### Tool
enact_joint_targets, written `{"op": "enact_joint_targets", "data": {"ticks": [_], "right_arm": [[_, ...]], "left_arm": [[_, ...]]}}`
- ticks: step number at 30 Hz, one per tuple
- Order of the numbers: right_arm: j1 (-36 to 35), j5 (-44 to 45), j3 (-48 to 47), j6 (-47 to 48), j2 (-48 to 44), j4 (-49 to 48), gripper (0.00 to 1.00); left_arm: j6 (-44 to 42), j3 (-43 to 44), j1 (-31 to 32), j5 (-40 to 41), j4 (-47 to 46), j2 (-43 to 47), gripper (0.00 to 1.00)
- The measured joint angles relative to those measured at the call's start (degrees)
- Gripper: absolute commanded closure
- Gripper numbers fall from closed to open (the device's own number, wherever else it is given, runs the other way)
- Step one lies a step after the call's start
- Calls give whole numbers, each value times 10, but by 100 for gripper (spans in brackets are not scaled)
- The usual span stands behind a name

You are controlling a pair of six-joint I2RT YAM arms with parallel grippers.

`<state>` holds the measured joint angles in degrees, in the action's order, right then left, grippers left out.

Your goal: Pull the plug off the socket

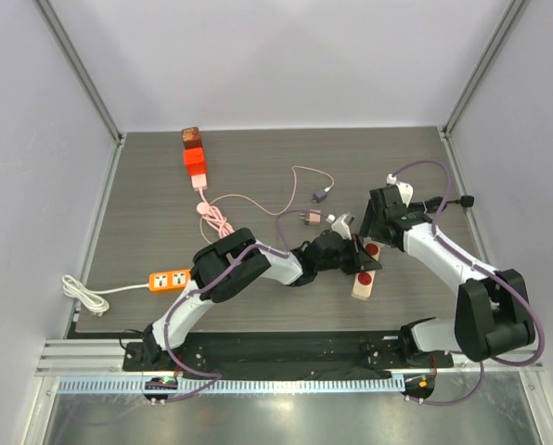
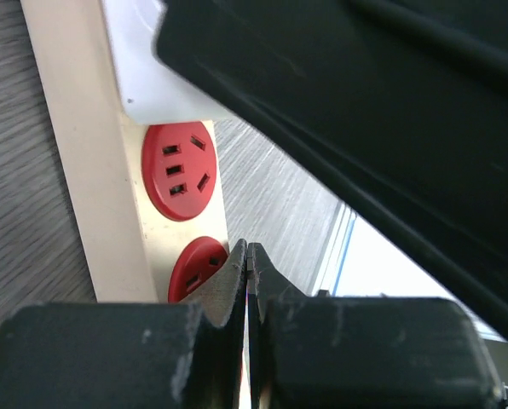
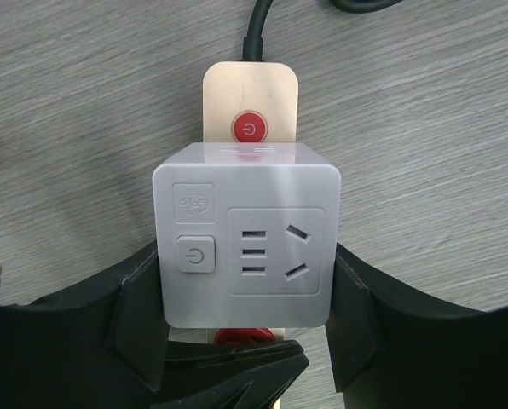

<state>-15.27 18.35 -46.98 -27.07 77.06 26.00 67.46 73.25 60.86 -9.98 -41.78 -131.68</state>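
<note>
Plainly, power icon (image 3: 194,256) marks plug (image 3: 275,251).

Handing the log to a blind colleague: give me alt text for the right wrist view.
A white cube-shaped plastic adapter plug sits on a beige power strip, with the black fingers of the right claw against two opposite sides of it. The strip's round red power button shows beyond the cube, and a black cable runs off over the grey wood-grain table.

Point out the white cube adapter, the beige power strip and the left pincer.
white cube adapter (image 3: 245,234): right wrist view, front face.
beige power strip (image 3: 250,85): right wrist view, bare end beyond the adapter.
left pincer (image 2: 247,249): left wrist view, between its shut fingertips.
</note>
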Motion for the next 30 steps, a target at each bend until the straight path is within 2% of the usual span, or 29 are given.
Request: {"op": "enact_joint_targets", "data": {"ticks": [8, 18, 20, 21, 23, 24, 25, 27, 30], "right_arm": [[-39, 75, 24, 13, -98, -8, 99], [-39, 82, 18, 9, -94, 8, 99], [-39, 79, 5, 8, -92, 17, 99], [-39, 76, -3, 8, -92, 21, 99], [-39, 70, -17, 6, -92, 24, 99], [-39, 66, -23, 6, -92, 24, 99], [-39, 62, -27, 6, -92, 23, 99], [-39, 51, -32, 6, -92, 23, 99], [-39, 30, -33, 8, -92, 25, 99]], "left_arm": [[18, 9, -1, -2, 0, -9, 100], [11, 12, -4, -16, -4, -12, 99], [-5, 6, -4, -16, -4, -5, 92], [-14, -3, -4, -17, -5, 2, 80], [-39, -21, -4, -19, -5, 23, 66], [-56, -33, -3, -18, -4, 37, 52], [-70, -46, -3, -17, -4, 53, 46], [-107, -76, -5, 2, 2, 91, 38], [-157, -146, -18, 30, 10, 156, 35]]}}
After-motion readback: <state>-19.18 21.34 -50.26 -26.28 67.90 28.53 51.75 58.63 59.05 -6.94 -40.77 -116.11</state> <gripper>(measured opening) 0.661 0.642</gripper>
